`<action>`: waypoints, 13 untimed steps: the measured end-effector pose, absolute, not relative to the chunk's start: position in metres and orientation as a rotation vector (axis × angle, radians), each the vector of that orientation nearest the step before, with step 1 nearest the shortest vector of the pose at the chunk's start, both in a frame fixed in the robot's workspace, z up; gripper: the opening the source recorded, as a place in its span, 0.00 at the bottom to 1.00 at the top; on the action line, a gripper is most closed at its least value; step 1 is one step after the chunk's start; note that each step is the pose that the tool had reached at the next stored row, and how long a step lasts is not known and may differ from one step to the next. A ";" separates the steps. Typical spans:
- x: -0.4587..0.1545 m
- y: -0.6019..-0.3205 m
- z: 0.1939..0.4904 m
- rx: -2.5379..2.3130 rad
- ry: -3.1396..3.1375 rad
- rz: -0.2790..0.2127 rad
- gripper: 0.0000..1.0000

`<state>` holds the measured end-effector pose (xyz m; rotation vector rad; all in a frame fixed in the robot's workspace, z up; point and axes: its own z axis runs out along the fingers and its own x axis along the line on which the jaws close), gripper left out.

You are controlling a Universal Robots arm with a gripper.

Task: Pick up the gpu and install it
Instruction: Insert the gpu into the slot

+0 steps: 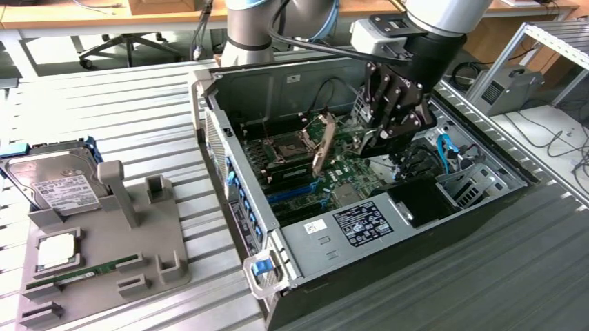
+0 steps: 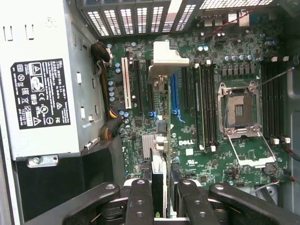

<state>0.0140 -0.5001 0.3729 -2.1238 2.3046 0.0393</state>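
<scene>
The open computer case (image 1: 368, 207), a sheet-metal box of grey panels lying on the ribbed metal desk (image 1: 120, 110), is seen across the centre of the exterior view, with the green motherboard (image 2: 187, 122) exposed inside and a silver power supply (image 2: 42, 79) with a black label at the left of the wrist view. A grey moulded fixture (image 1: 101, 255) is seen at the lower left of the exterior view, bearing a silver hard drive (image 1: 55, 183) and a thin green RAM stick (image 1: 83, 274). The gripper (image 1: 387, 131) is lowered into the case at the upper centre, its black fingers (image 2: 140, 201) closed on the gpu (image 2: 159, 154), which is held edge-on, upright over the board, its pale end bracket reaching toward the vented rear slots. The pick-up is judged done; the card appears lined up over an expansion slot, though whether it is fully seated cannot be told, and release is judged still outstanding.
</scene>
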 end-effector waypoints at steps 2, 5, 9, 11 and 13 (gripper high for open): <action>0.014 -0.501 0.373 -2.124 2.305 0.039 0.26; 0.014 -0.503 0.373 -2.124 2.305 0.039 0.26; 0.014 -0.505 0.372 -2.124 2.305 0.039 0.26; 0.014 -0.506 0.372 -2.124 2.305 0.039 0.26; 0.014 -0.507 0.372 -2.124 2.305 0.039 0.26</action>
